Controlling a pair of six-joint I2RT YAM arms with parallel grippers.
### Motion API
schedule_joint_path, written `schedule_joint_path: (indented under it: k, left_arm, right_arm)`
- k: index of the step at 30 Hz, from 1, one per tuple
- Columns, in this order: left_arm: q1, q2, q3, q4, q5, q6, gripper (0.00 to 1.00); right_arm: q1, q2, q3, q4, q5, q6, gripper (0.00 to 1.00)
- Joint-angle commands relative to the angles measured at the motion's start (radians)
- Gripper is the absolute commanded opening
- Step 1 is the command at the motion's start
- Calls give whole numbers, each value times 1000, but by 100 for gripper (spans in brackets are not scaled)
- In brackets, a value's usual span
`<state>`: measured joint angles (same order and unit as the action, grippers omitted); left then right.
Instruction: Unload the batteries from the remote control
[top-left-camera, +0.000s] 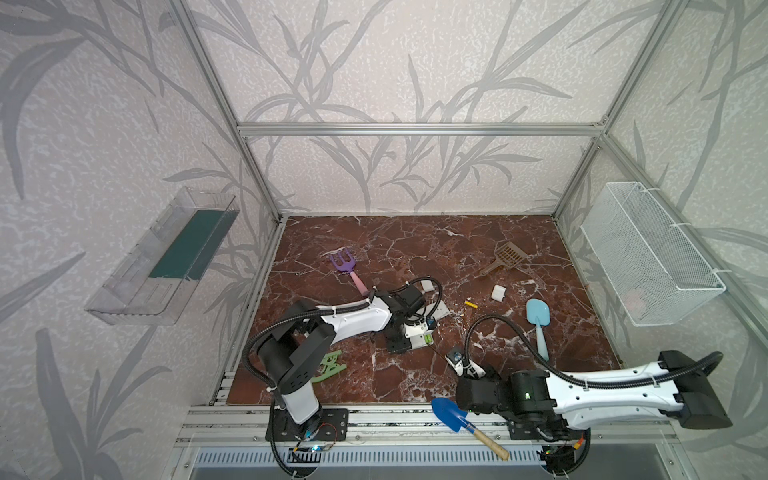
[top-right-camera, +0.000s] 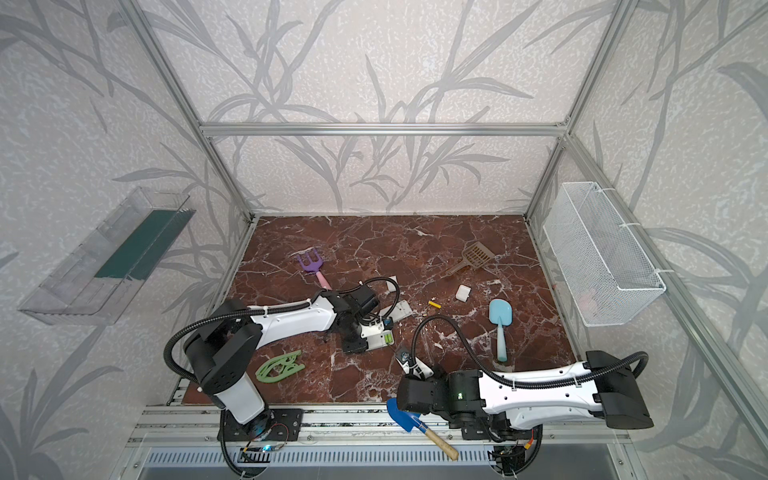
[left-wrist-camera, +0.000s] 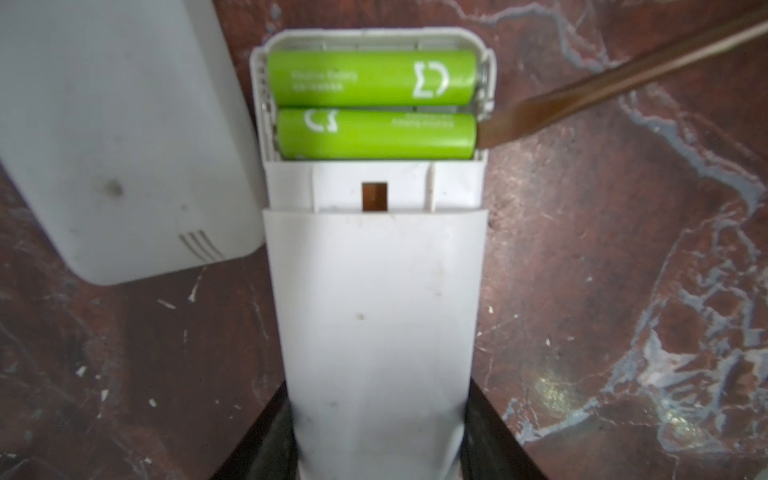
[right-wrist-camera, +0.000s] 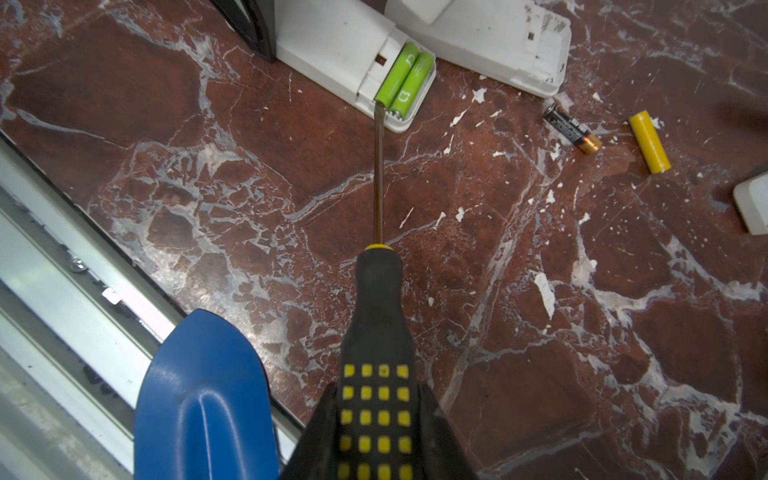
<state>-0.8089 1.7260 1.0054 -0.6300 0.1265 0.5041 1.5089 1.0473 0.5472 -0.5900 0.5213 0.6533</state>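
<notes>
A scatter of toy garden tools lies on the red-brown marble tabletop (top-left-camera: 415, 245). A purple rake (top-left-camera: 343, 261) with a pink handle is toward the back left, and a brown slotted scoop (top-left-camera: 508, 253) is toward the back right. A light blue shovel (top-left-camera: 538, 313) lies on the right, with a small white case (top-left-camera: 498, 292) near its blade. A pale green openwork piece (top-right-camera: 262, 372) (perhaps a hanger) lies front left. A dark blue shovel (top-left-camera: 449, 413) with a wooden handle rests across the front rail (top-left-camera: 374, 428). A clear bin (top-left-camera: 137, 286) hangs on the left wall and a white wire basket (top-left-camera: 648, 249) on the right wall.

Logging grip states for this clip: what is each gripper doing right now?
Left gripper: closed on the white remote.
Right gripper: closed on the screwdriver handle.
</notes>
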Motion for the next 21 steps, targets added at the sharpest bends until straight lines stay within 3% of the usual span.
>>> schedule_joint_path:
  k: [1,21]
  left_arm:
    - [-7,46,0,13,-4,25,45]
    - [-11,68,18,-14,7,21,43]
  right_arm:
    - [13,21,-30,64,171,39,0]
    - [94,-15,-169,257,320,-8,0]
